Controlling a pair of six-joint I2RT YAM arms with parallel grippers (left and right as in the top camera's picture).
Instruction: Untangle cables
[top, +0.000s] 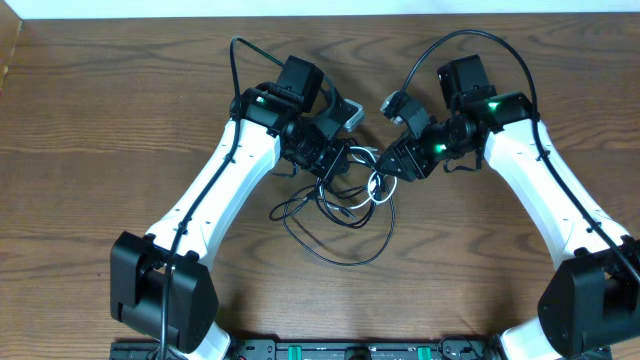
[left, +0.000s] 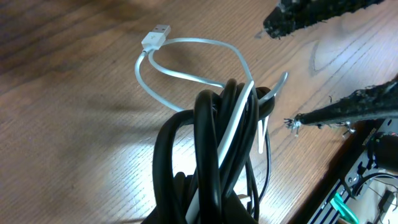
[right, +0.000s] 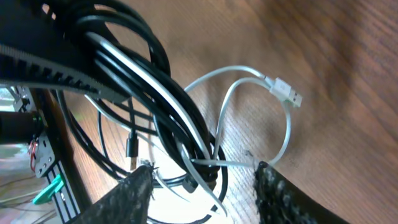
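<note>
Glossy, round black cable (left: 205, 143) loops stand in a tight bundle at the centre of the wood-grain table (top: 100, 120). The thinner, matte white cable (left: 186, 43) is threaded through them. The left gripper (top: 338, 162) is clamped on the black cable's bundle. Only the wrist views show the white cable's metal-tipped USB plug (left: 157, 34), lying free. The right gripper (right: 204, 168) has its rough-padded jaws apart, with a white strand between them.

Reaching in from either side of the tangled black and white cables (top: 335, 215): 2 white arms with black joints (top: 230, 175). Left black 2-finger gripper (top: 333, 160) clamped tight on the tangle's upper strands. Right black 2-finger gripper (top: 388, 165) parted at the tangle's right edge, textured fingertips (right: 278, 193) either side of a white strand.
</note>
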